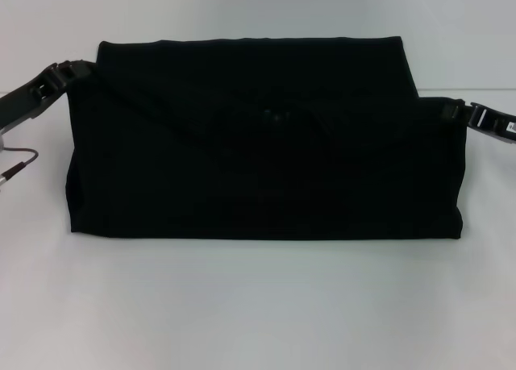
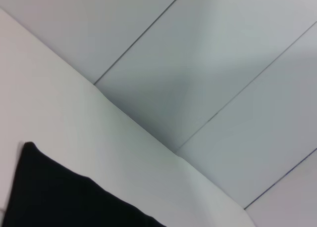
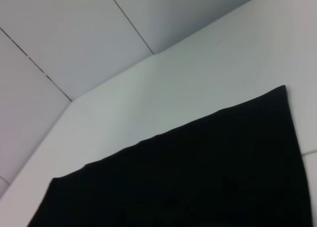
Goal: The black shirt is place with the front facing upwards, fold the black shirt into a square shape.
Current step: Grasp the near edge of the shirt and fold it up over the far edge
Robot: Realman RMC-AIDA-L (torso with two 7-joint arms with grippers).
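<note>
The black shirt (image 1: 266,144) lies folded across the middle of the white table (image 1: 258,305), and no lettering shows on it. Its nearer layer stretches wide between both grippers, with a straight lower edge toward me. A narrower layer shows behind it, farther back. At the shirt's upper left corner my left gripper (image 1: 68,73) is shut on the cloth. My right gripper (image 1: 458,110) holds the upper right corner the same way. The fingertips are hidden in the dark fabric. The left wrist view catches a corner of the shirt (image 2: 49,197), and the right wrist view shows a broad stretch of the shirt (image 3: 198,177).
A thin cable (image 1: 20,164) loops by the left arm at the table's left edge. Grey wall panels (image 2: 208,64) rise behind the table's far edge. White tabletop lies in front of the shirt.
</note>
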